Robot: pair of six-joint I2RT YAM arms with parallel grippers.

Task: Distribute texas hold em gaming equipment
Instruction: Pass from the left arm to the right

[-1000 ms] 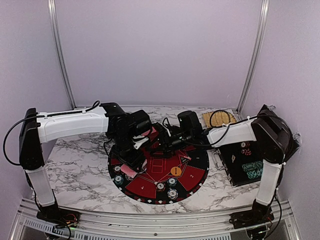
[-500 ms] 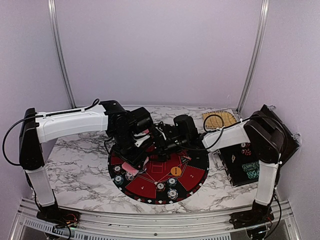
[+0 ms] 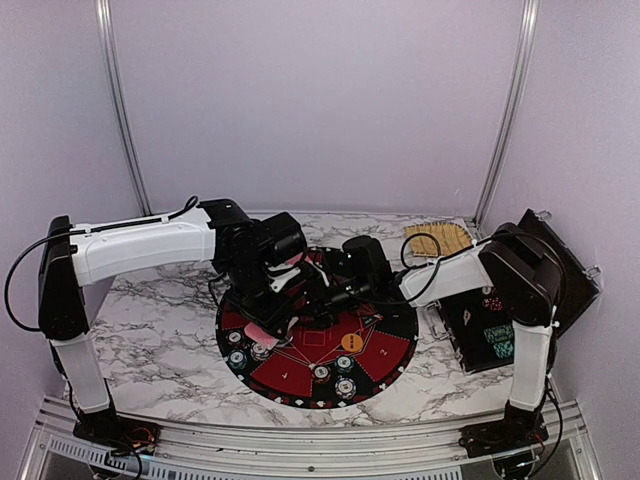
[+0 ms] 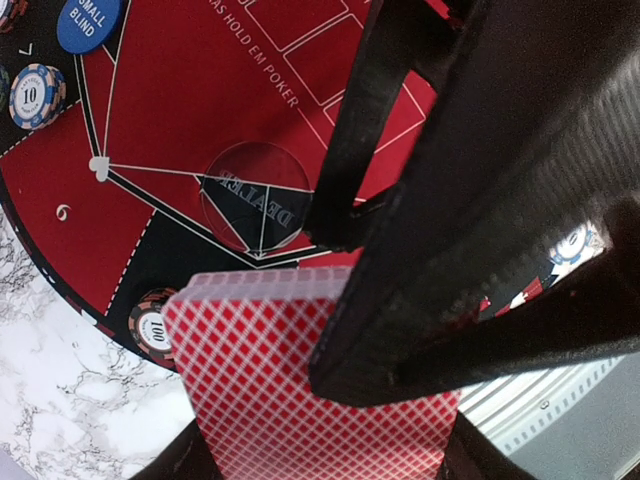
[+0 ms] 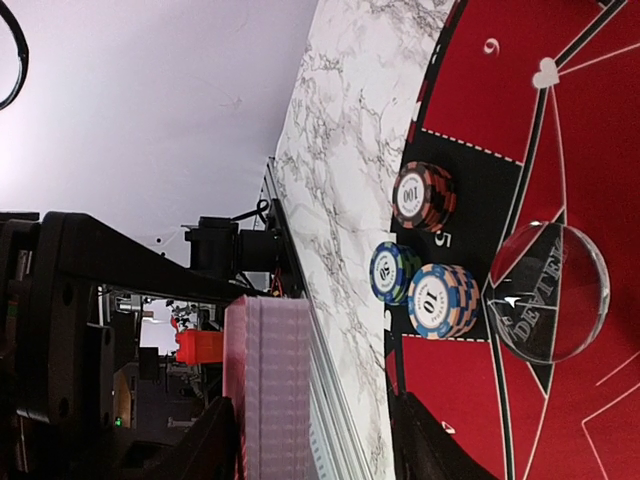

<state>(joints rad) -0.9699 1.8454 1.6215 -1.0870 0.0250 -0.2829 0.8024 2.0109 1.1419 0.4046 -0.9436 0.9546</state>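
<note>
Deck of cards (image 4: pixel 260 380) sits low in the left wrist frame, red lattice back to the lens, long axis running up-frame. The left gripper (image 4: pixel 330 462) is clamped on it above the mat (image 4: pixel 190 90). Right gripper (image 5: pixel 315 440) jaws stand apart, one either side of the deck.

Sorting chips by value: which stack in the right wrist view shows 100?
The dark, orange-striped stack, uppermost; the small blue stack and the 10 stack lie below it.

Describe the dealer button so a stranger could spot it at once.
Start at the round black-and-red mat. Near its edge, beside the blue-and-white chip stack marked 10, lies the dealer button. Unlike the solid blue small-blind button, it is a clear disc, the mat showing through.
</note>
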